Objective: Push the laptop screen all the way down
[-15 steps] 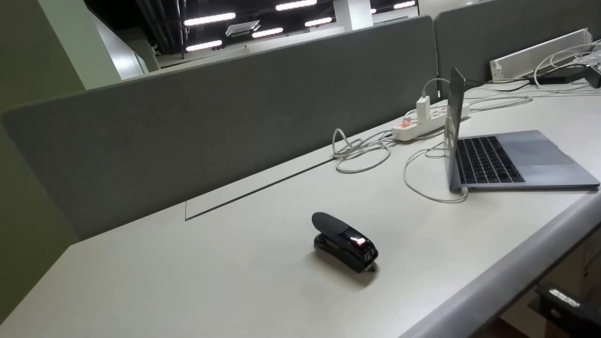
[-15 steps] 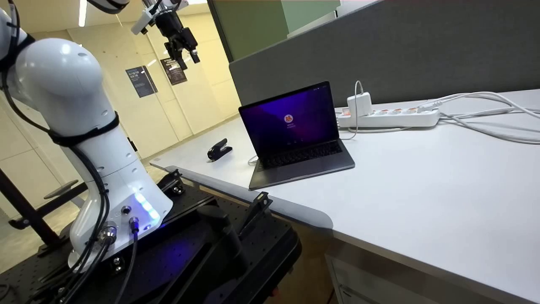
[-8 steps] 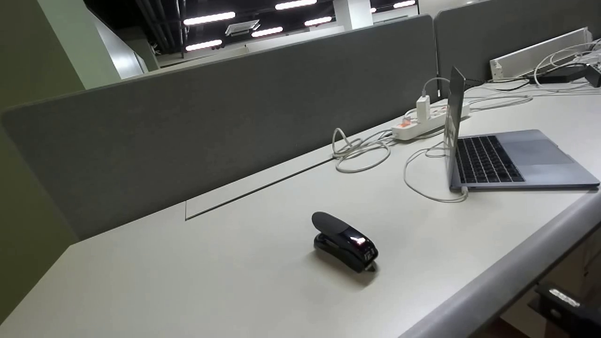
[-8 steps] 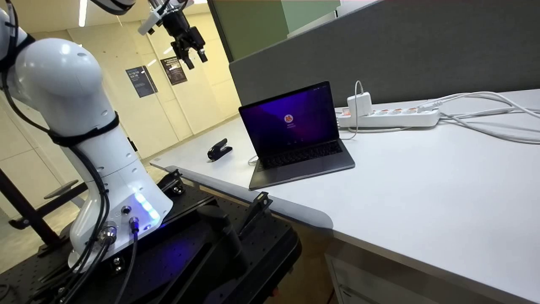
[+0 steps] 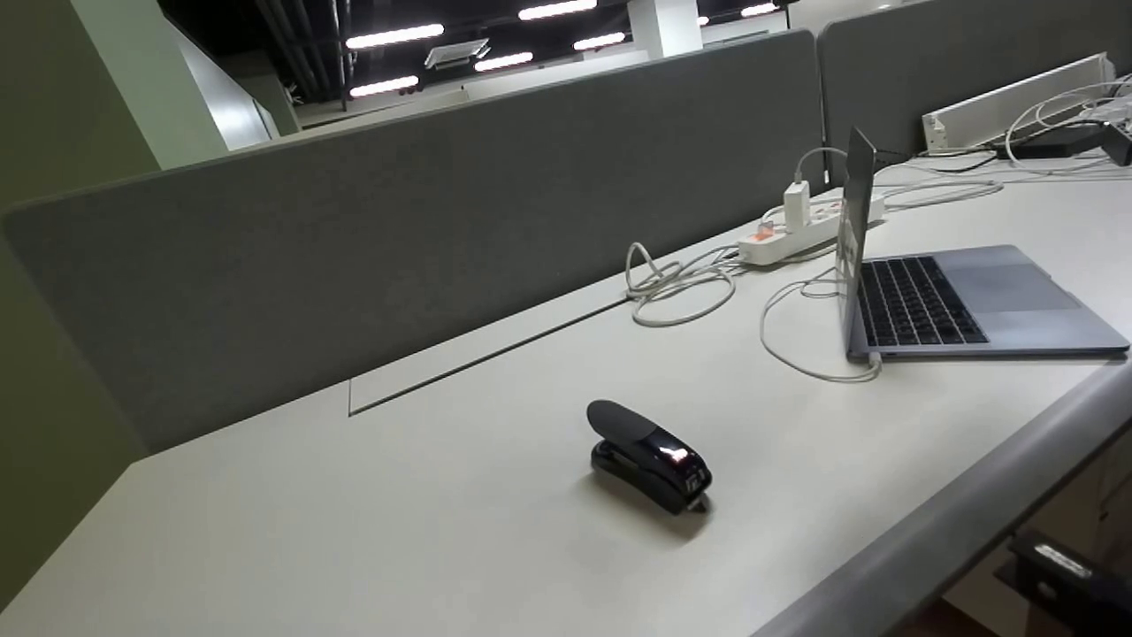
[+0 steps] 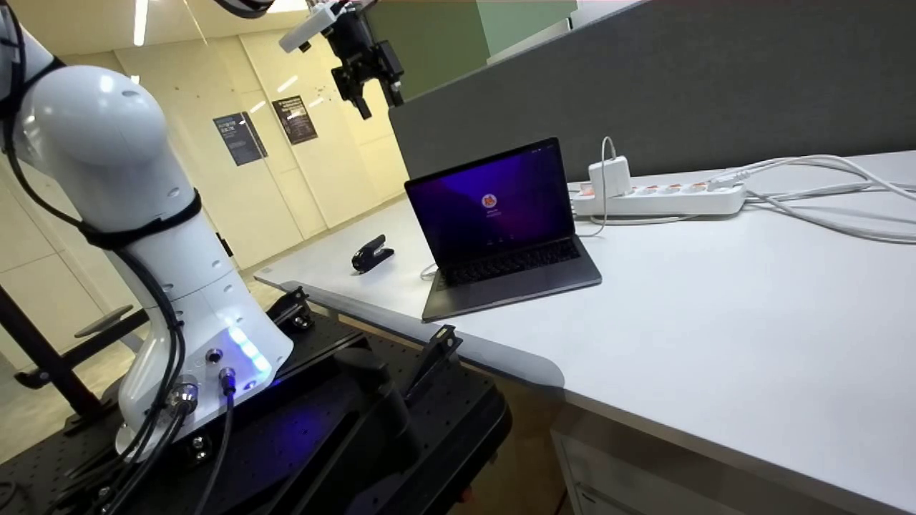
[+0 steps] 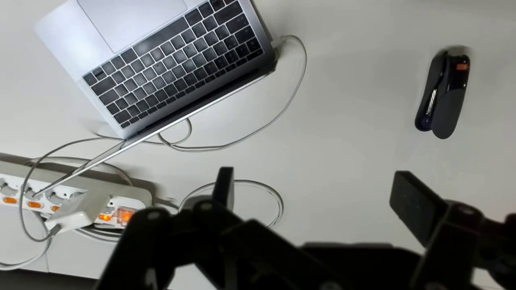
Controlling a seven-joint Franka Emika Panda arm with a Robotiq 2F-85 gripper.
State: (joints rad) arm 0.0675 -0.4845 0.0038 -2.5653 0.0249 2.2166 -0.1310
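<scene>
The laptop screen stands open and nearly upright, with its lit purple display in an exterior view (image 6: 494, 207) and its stickered back at a steep angle in an exterior view (image 5: 854, 234). In the wrist view the screen (image 7: 201, 105) shows almost edge-on. The laptop base (image 6: 515, 279) lies flat on the desk, its dark keyboard also in the wrist view (image 7: 173, 66). My gripper (image 6: 381, 107) hangs in the air, higher than the screen's top edge and apart from it. In the wrist view the gripper (image 7: 312, 181) is open and empty, over the desk behind the screen.
A black stapler (image 5: 650, 456) sits on the desk beside the laptop. A white power strip (image 6: 665, 204) with a plugged-in charger (image 6: 610, 177) and loose cables lies behind the screen. A charging cable runs to the laptop's side. A grey partition (image 5: 442, 239) lines the desk's back.
My gripper has moved to the right in an exterior view, over the desk toward the laptop, staying high. The laptop and its screen have not moved.
</scene>
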